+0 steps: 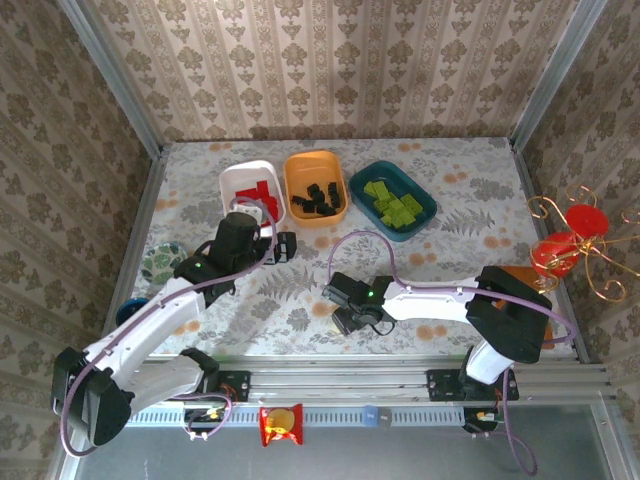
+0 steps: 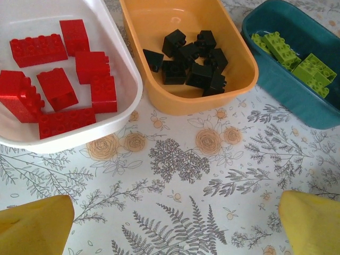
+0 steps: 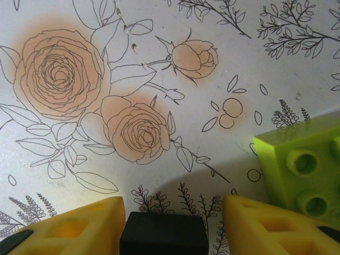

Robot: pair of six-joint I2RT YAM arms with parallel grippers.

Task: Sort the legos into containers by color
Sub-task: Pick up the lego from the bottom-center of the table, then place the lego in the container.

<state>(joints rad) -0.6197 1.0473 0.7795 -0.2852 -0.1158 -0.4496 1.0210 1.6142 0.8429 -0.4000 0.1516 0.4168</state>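
Three containers stand at the back: a white tray with red legos, an orange tray with black legos, and a teal tray with lime green legos. My left gripper hovers open over bare cloth just in front of the white and orange trays, with nothing between its fingers. My right gripper is low at the table's front middle, open around a black lego. The left finger touches it and a gap remains on the right. A lime green lego lies just right of the jaws.
A small green patterned bowl and a dark blue mug sit at the left edge. A red ornament with gold wire stands at the right. Wallpapered walls close in the table on three sides.
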